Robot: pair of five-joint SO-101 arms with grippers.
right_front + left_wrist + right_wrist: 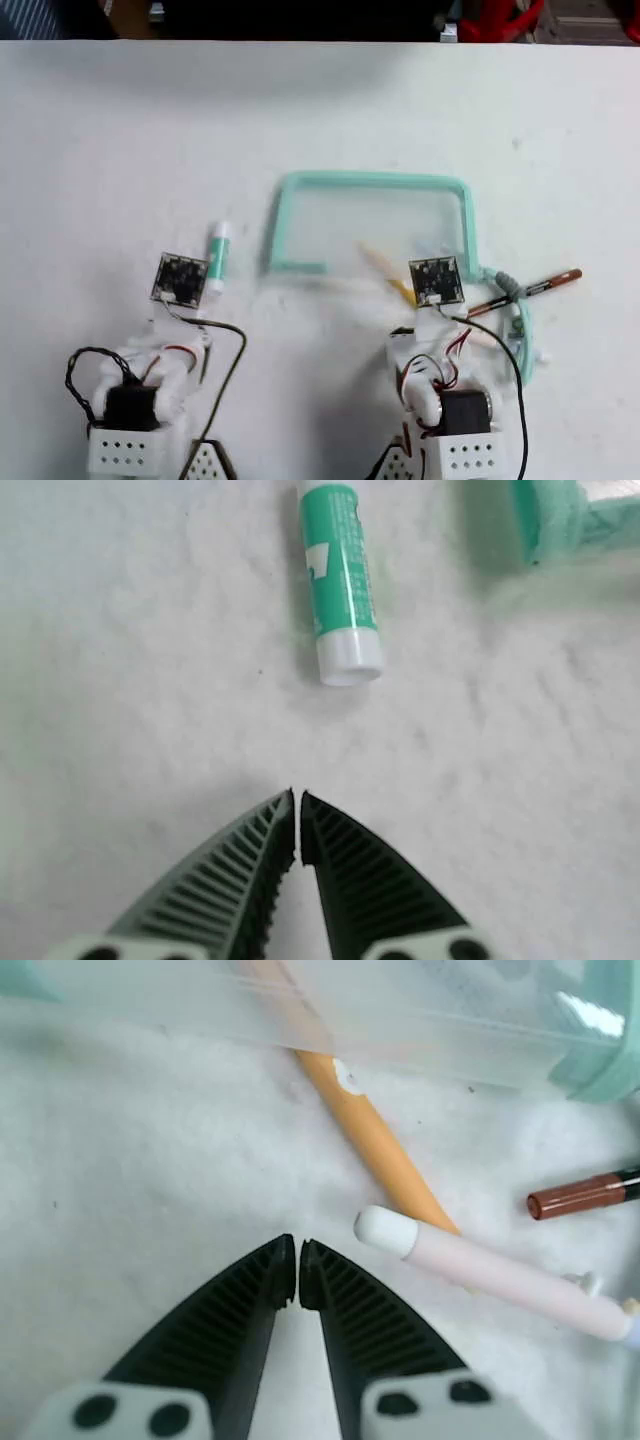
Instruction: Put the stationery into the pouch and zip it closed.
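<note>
A clear pouch [372, 222] with a mint-green zip border lies flat mid-table, its near edge [330, 1015] close ahead of my right gripper. A green and white glue stick [217, 256] [340, 580] lies left of the pouch, just ahead of my left gripper [298, 798], which is shut with nothing in it. An orange pen [370, 1135] reaches partly under the pouch edge. A pale pink pen [490, 1272] and a brown pen [530, 289] [585, 1191] lie beside it. My right gripper [298, 1248] is shut and holds nothing, a little short of the pink pen's cap.
The white table [120, 150] has wide bare room to the left and behind the pouch. The mint zip strip [520, 340] curls around at the right of the right arm. Both arm bases and their cables sit at the near edge.
</note>
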